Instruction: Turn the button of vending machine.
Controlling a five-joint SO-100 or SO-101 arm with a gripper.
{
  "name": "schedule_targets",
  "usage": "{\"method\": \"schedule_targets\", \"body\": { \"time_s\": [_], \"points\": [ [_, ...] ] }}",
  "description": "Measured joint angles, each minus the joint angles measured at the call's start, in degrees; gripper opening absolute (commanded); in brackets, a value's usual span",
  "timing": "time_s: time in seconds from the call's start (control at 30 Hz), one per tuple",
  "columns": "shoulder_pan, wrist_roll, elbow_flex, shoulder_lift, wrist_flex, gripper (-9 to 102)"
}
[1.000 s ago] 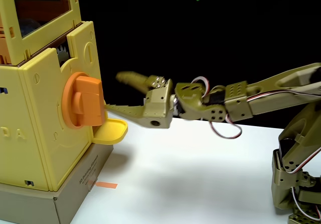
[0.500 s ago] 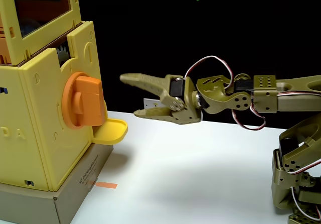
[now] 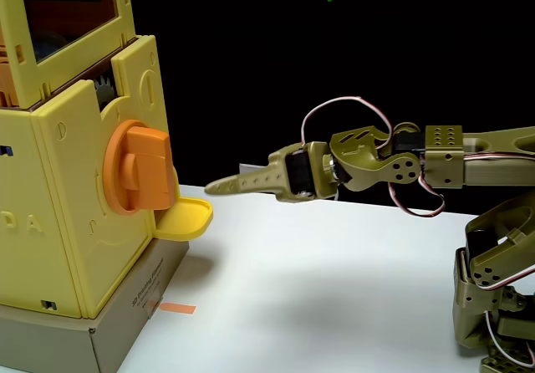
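The vending machine (image 3: 75,181) stands left on the surface (image 3: 334,289); its button (image 3: 138,168) faces my hand (image 3: 213,188), right.

The machine (image 3: 79,197) is yellow with orange-tinted windows and a grey base; its knob (image 3: 138,168) is orange; the arm (image 3: 393,168) is olive green.

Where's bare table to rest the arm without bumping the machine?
White table is bare between the grey base and the arm's base. It is crowded at the yellow tray under the knob, near the pincer.
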Motion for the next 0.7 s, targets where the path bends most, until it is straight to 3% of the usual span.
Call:
{"method": "schedule_targets", "body": {
  "time_s": [0.27, 0.7],
  "points": [
    [2.64, -6.59, -4.92, -12.22, -5.89, 55],
    [5.54, -10.11, -20.48, -27.16, -7.47, 51]
  ]
}}
